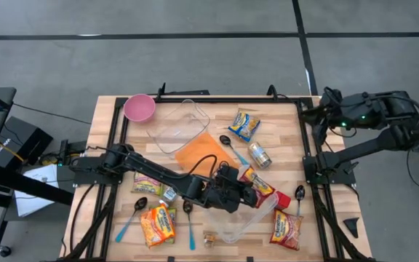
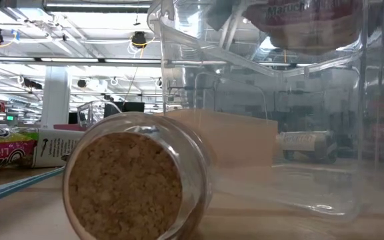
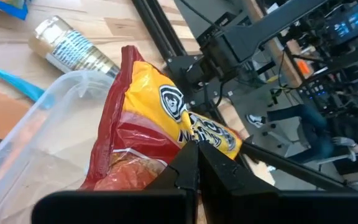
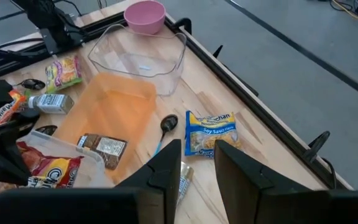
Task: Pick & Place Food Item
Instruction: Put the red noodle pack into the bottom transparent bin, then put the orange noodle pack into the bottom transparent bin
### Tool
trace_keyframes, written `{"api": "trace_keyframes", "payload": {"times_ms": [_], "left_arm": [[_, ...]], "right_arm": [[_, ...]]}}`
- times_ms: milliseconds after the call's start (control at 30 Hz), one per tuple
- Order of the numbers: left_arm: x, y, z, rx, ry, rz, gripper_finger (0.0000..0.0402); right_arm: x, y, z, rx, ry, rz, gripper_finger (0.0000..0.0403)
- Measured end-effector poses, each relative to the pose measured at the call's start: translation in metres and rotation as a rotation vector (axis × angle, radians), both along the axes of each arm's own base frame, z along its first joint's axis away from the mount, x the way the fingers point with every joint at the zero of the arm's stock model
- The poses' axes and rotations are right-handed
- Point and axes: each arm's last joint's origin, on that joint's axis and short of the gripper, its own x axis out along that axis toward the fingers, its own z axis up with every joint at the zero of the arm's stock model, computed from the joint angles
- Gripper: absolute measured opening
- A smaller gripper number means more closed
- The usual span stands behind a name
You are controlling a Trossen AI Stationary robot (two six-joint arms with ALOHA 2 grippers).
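The left gripper (image 1: 247, 191) holds a noodle packet (image 1: 257, 183) over the near container (image 1: 247, 220), right of centre. Behind it lie a can (image 1: 259, 154) and another packet (image 1: 244, 124). The far container (image 1: 178, 125) sits beside a bowl (image 1: 139, 108), back left

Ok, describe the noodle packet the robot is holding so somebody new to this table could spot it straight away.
Start at the wooden table and follow the long left arm to its tool, near the front right. Shut in that tool is a red and yellow noodle packet, held over the rim of a clear plastic tub. The other packets are all at rest; only this one is lifted.
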Motion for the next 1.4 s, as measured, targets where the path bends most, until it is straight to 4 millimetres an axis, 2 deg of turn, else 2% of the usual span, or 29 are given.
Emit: {"api": "trace_keyframes", "payload": {"times_ms": [167, 333, 800, 933, 1167, 1300, 1400], "left_arm": [[0.0, -0.001, -0.001, -0.021, 0.014, -0.028, 0.0], [-0.001, -0.001, -0.011, -0.038, 0.024, -0.026, 0.0], [-0.002, -0.004, -0.01, -0.038, 0.028, -0.05, 0.0009], [-0.002, -0.004, -0.01, -0.03, 0.024, -0.039, 0.0041], [-0.002, -0.002, -0.008, 0.013, 0.004, -0.004, 0.0141], [0.003, -0.004, 0.002, 0.092, -0.063, -0.052, 0.0187], [0.008, -0.006, 0.015, 0.192, -0.14, -0.101, 0.0205]], "right_arm": [[0.001, 0.0, 0.0, 0.0, 0.0, -0.001, 0.0094], [0.001, 0.0, 0.0, 0.006, -0.007, -0.006, 0.0093], [0.001, 0.0, 0.0, 0.013, -0.012, -0.012, 0.0093], [0.001, 0.0, 0.0, 0.013, -0.011, -0.012, 0.0093], [0.001, 0.0, 0.0, 0.013, -0.012, -0.012, 0.0093], [0.001, 0.0, 0.0, 0.013, -0.012, -0.012, 0.0093], [0.001, 0.0, 0.0, 0.013, -0.011, -0.012, 0.0093]]}}
